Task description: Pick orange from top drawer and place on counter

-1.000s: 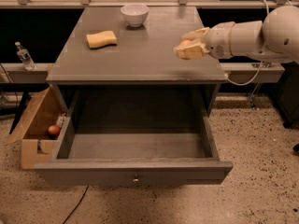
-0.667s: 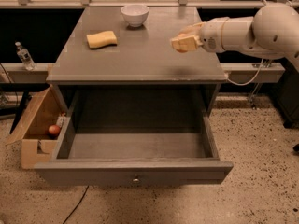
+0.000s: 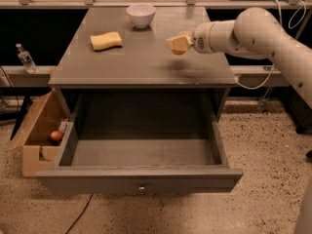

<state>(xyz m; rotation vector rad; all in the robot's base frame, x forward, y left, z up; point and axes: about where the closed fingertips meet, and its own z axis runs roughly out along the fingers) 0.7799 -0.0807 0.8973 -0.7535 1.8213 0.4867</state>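
Hovering above the counter (image 3: 141, 57), the gripper (image 3: 178, 44) clasps the small, pale-skinned orange (image 3: 178, 52), mostly hidden in its grip.

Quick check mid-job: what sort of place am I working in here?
Probably a lab or workshop, not a home: speckled hard floor, open cardboard box on it, metal railing behind. The gripper holds the orange over the counter.

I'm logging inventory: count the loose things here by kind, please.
Fruit: 2, the orange in the gripper above the counter, and a red fruit in the box
Bowl: 1
Sponge: 1
Bottle: 1
Box: 1
Total: 6
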